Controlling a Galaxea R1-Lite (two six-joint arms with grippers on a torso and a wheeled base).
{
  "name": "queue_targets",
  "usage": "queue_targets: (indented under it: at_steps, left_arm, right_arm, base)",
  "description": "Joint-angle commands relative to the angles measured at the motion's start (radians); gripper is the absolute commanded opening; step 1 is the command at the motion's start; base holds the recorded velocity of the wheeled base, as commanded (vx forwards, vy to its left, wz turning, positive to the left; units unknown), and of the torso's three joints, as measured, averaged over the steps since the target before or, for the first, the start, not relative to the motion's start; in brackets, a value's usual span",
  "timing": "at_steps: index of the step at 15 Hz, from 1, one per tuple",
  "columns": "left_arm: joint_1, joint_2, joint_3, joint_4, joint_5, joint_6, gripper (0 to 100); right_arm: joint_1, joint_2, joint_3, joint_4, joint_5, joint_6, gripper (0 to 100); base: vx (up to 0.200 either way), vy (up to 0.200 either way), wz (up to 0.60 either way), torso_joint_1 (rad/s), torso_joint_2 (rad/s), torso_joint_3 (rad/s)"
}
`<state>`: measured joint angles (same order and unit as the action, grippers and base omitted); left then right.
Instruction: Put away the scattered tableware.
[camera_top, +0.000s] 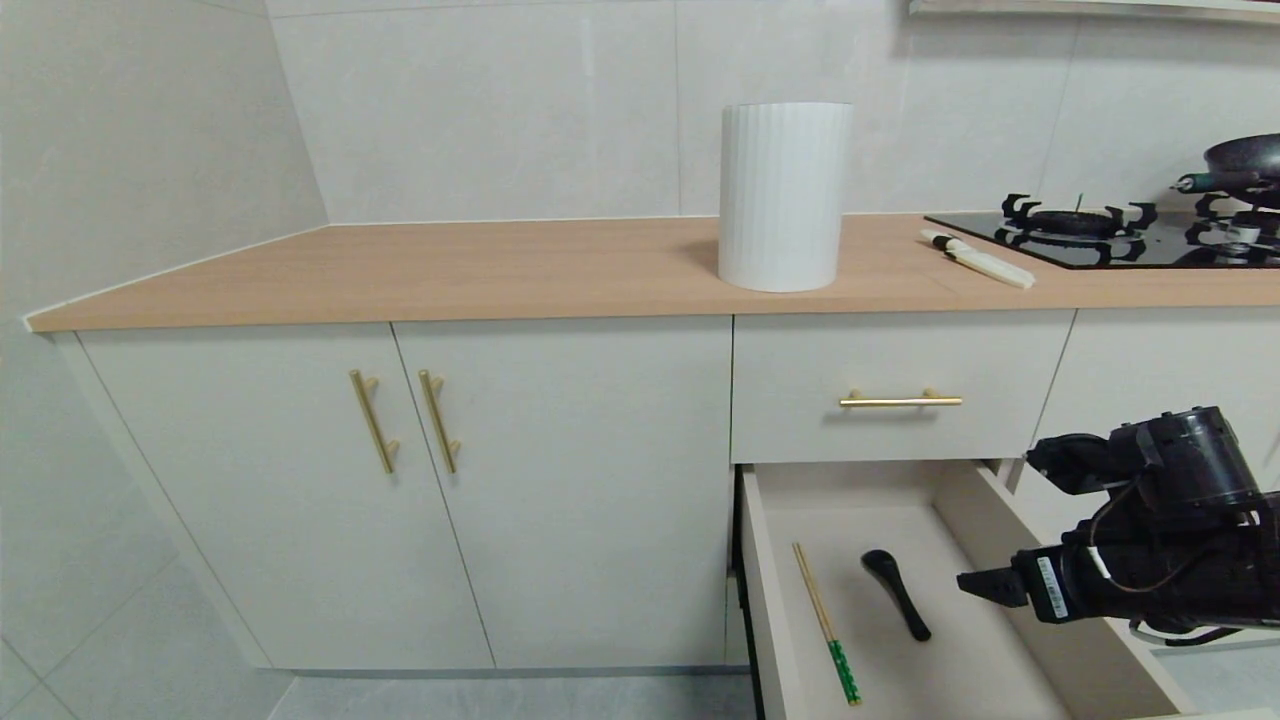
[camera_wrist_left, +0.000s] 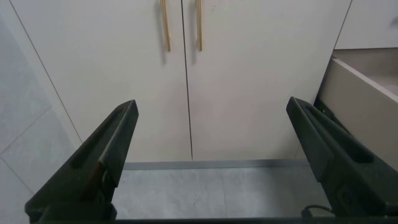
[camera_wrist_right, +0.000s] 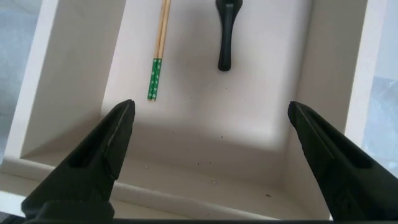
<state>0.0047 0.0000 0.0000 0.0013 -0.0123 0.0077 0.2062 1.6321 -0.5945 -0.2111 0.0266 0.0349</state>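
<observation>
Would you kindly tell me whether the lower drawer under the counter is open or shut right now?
Open: the lower drawer is pulled out, and chopsticks and a black spoon lie on its floor.

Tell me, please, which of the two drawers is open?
The lower drawer, pulled out with chopsticks and a black spoon lying inside; the upper drawer, with its gold handle, is shut.

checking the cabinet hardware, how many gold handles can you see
3: left door handle, right door handle, both upright; closed drawer handle, level. One on the open drawer may be hidden.
</observation>
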Motion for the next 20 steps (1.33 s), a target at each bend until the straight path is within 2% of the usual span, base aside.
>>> queue_targets:
  at_steps: [1,9,12,15,20]
  left_arm:
    - [0.0,0.0,0.0,0.0,0.0,0.0,100]
    - [0.0,0.0,0.0,0.0,0.0,0.0,100]
    - [0.0,0.0,0.0,0.0,0.0,0.0,100]
    - [0.001,0.0,0.0,0.0,0.0,0.0,100]
    - [0.001,0.0,0.0,0.0,0.0,0.0,100]
  right_arm:
    - [0.001,-0.011,0.004,-0.001,0.001,-0.001,100]
    - [0.03,-0.008,0.015,-0.001,0.001,-0.021,100]
    - [0.062,-0.009,0.036,-0.001,0.007,-0.024,100]
    - [0.153,0.012,0.102,0.001,0.01,-0.109,100]
    - [0.217,0.104,0.122,-0.001,0.006,-0.107,100]
  base:
    - [-0.2,0.0,0.0,0.002,0.01,0.012]
    - [-0.2,0.0,0.0,0.001,0.0,0.003]
    - [0.0,0.0,0.0,0.0,0.0,0.0]
    - [0.0,0.0,0.0,0.0,0.0,0.0]
    - [0.0,0.0,0.0,0.0,0.0,0.0]
